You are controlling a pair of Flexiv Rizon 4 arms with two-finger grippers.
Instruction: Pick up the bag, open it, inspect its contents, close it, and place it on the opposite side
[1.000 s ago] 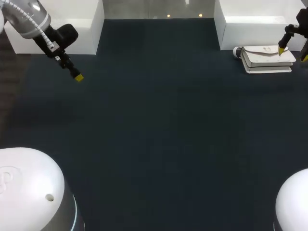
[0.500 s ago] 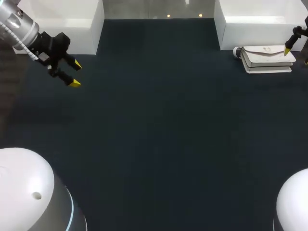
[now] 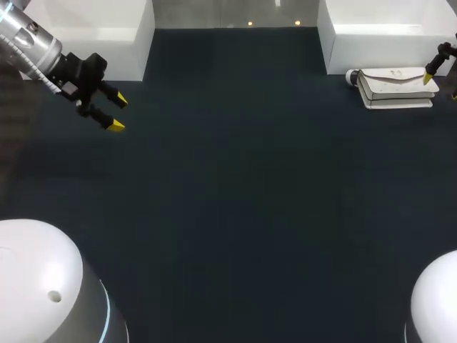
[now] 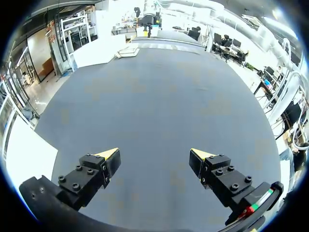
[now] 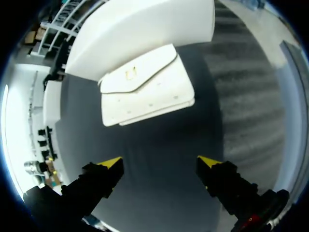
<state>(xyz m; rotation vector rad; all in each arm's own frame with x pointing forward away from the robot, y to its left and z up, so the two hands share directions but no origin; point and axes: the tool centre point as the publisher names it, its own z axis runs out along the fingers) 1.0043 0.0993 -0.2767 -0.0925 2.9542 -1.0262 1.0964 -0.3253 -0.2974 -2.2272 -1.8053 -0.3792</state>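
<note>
Our right gripper (image 5: 161,162), fingers apart and empty, had drawn back from the white bag (image 3: 396,87), which apparently lay closed. Our left gripper (image 4: 154,153) had swivelled, likewise spread, so the pickup remained undone.

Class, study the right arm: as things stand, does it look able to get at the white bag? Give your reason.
Probably yes. The right gripper is open just short of the white bag, with only bare table between them; the white box stands behind the bag.
</note>
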